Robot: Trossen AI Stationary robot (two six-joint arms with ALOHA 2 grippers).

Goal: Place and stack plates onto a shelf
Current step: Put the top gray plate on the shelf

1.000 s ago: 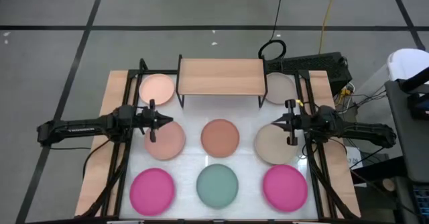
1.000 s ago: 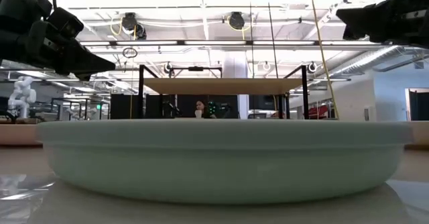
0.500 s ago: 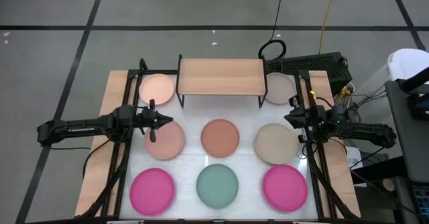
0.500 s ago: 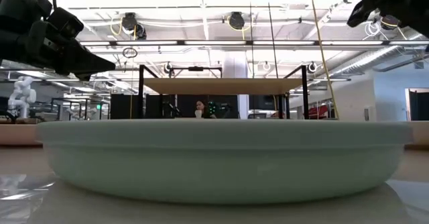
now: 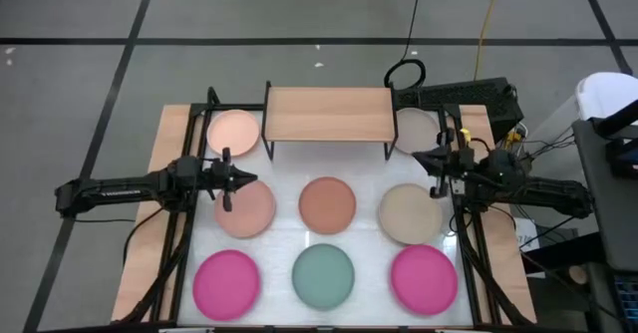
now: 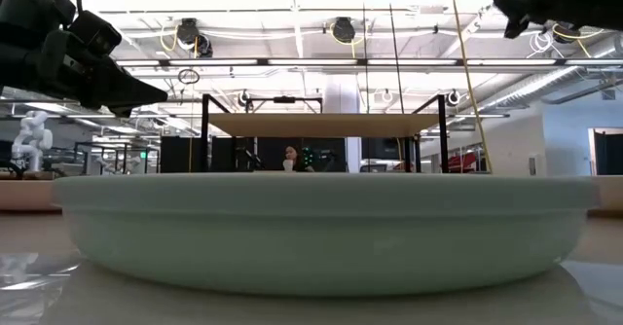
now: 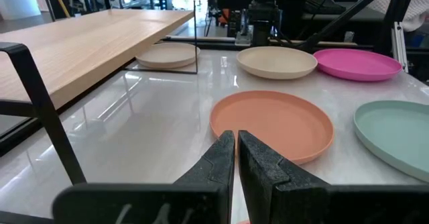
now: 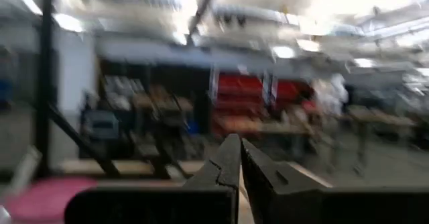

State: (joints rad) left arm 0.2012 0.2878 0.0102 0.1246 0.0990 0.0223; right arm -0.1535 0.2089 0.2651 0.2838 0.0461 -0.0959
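- Left end effector (image 5: 236, 179) is seen pinched closed, empty, over the edge of the pale pink plate (image 5: 246, 207)
- Right end effector (image 5: 419, 158) is seen closed, empty, raised between two beige plates (image 5: 409, 213)
- Shelf (image 5: 328, 114) is bare at the counter (image 5: 299, 235) back edge; all eight plates are left on the counter

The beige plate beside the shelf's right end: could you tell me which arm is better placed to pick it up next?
Probably the right. The right hand hovers just beside that beige plate by the shelf, whereas the left hand hangs shut over the far-side pink plate.
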